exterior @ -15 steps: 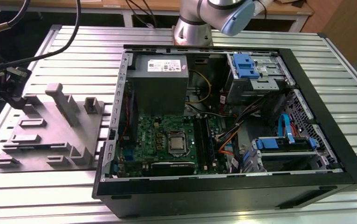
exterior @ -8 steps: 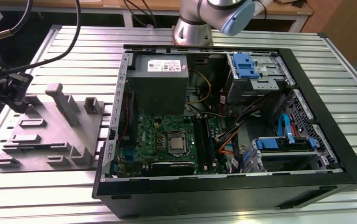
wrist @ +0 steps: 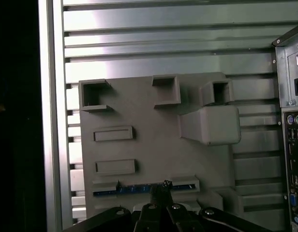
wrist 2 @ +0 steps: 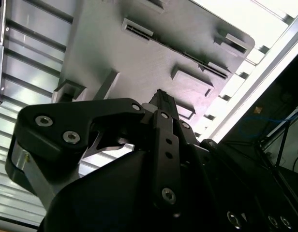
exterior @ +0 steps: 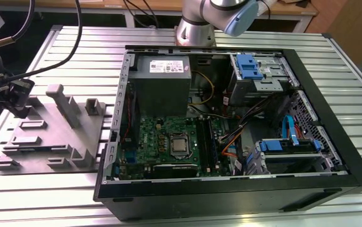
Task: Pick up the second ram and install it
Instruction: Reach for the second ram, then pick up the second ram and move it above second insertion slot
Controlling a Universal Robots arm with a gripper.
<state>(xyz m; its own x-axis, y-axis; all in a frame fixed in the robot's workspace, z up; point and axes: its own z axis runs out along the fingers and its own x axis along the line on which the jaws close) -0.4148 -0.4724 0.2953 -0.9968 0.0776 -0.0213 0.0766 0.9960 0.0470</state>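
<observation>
A slatted metal table (exterior: 86,42) carries an open computer case (exterior: 351,165) and, at the exterior view's left, a grey moulded tray (wrist: 154,125). The gripper (wrist: 161,186) hangs over the tray, its tip clear of the second ram (wrist: 120,190), which stands edgewise in a slot. The gripper does not clamp it.

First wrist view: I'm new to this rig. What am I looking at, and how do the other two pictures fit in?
This is one robot arm with a hand. The exterior view is taken from a camera off the arm: it shows a slatted metal table, an open computer case and a grey moulded tray beside it. Both wrist cameras ride on the arm. The first wrist view looks past the hand at the tray, where a thin blue-edged strip, seemingly the ram, stands in a slot below the hand's tip and off to one side. It is not gripped yet.
</observation>
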